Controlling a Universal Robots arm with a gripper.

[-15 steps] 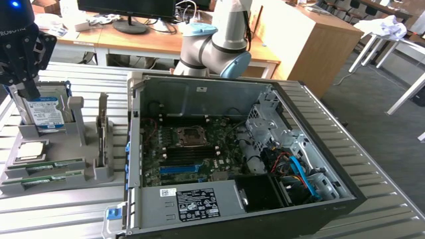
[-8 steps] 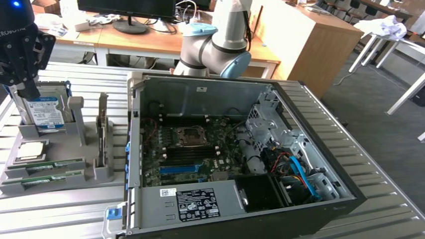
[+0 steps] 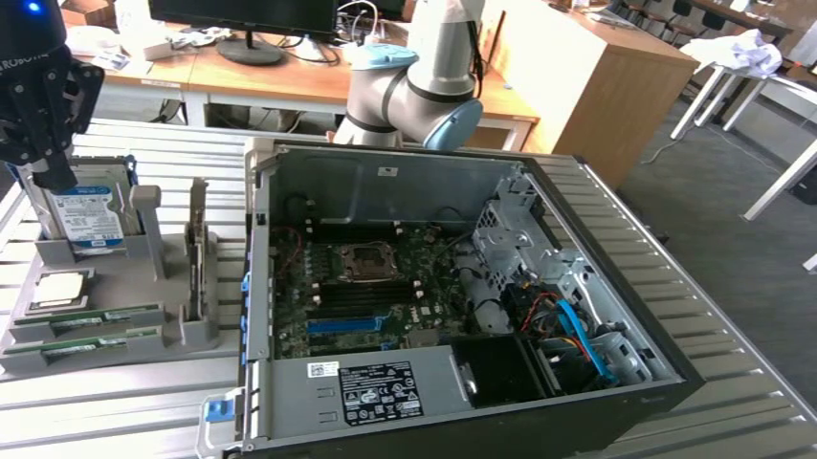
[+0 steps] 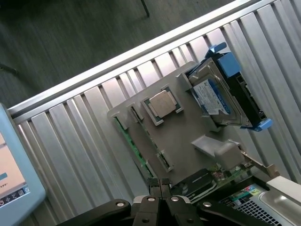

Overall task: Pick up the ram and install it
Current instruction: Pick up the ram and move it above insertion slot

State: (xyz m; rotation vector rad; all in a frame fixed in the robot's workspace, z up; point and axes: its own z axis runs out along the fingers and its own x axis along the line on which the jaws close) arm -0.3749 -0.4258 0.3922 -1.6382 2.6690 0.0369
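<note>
Even, soft indoor light, pale sheen on the slatted table (image 3: 128,402) beside the computer case (image 3: 370,186), deep shade inside the case

Open computer case (image 3: 383,186) centre frame, grey parts holder (image 3: 148,229) at the exterior view's left with hard drive (image 3: 87,215) and square processor chip (image 3: 60,289), slatted metal table (image 3: 115,402) beneath.

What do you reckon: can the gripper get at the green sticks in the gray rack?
Probably yes: the shut gripper hangs above the rack, and nothing covers the green sticks; the hard drive stands apart from them.
</note>
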